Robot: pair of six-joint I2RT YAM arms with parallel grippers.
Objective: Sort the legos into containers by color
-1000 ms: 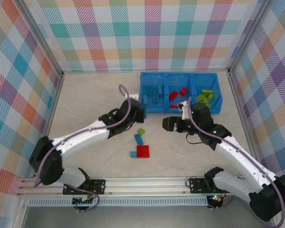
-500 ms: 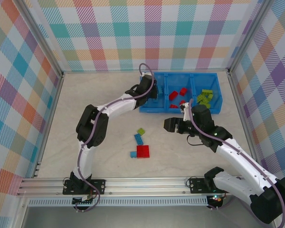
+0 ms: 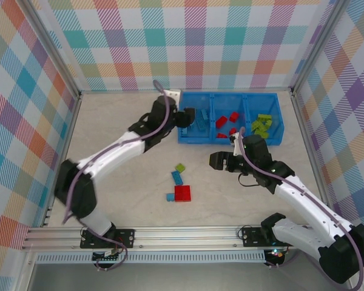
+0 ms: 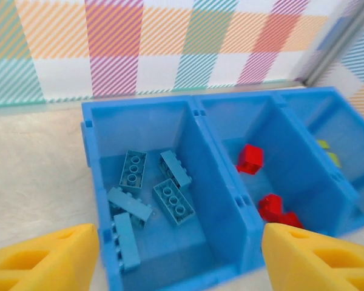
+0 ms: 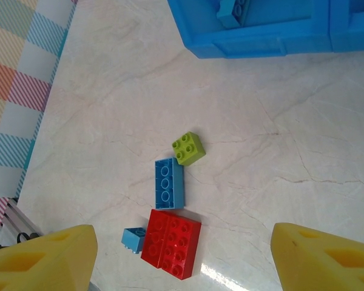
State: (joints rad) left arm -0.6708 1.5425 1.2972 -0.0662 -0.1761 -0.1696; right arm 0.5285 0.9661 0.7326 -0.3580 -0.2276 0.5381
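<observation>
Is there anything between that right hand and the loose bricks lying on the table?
Nothing visible. The right hand hangs open over bare table, and the green brick, blue bar and red brick lie uncovered.

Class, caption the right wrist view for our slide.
Green brick, red brick and two blue bricks lie on the table near the blue bin.

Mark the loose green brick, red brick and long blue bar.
green brick [image 5: 188,148], right wrist view, studded top.
red brick [image 5: 171,244], right wrist view, top centre.
long blue bar [image 5: 169,182], right wrist view, top face.
</observation>
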